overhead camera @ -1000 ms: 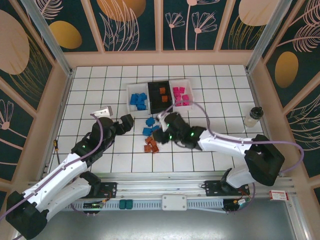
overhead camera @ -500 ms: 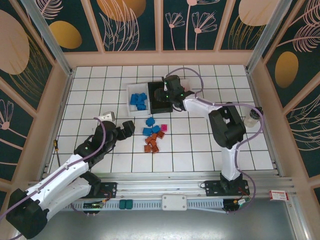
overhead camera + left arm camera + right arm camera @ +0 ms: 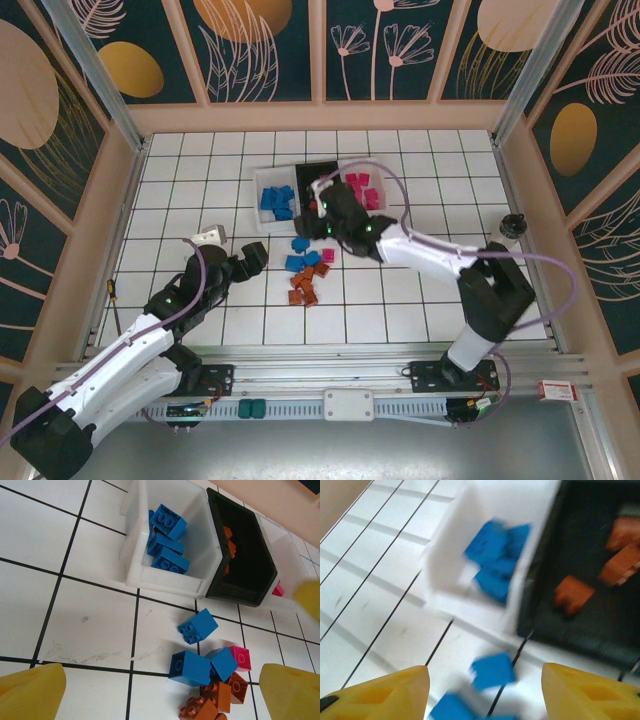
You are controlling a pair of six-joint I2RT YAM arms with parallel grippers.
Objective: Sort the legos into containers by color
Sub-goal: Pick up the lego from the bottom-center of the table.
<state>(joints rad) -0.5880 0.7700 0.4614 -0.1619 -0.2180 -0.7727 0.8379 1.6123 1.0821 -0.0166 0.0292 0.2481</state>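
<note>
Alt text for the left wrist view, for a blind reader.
A white plastic bin holds blue toy bricks, joined to a black plastic bin holding orange-brown bricks. On the white tiled table before them, loose blue, pink and orange-brown bricks lie ahead of the open left gripper.

Both arms reach forward, both claws parted and empty.
The left arm [image 3: 130, 345] runs low from its base diagonally up and right. The left claw [image 3: 232, 243] is spread wide, with its yellow fingertips [image 3: 30, 692] at the bottom corners of its wrist view. The right arm [image 3: 440, 258] folds at the elbow and reaches left across the middle. The right claw [image 3: 322, 205] is tipped downward with its fingers apart and nothing between them; its wrist view is blurred.
</note>
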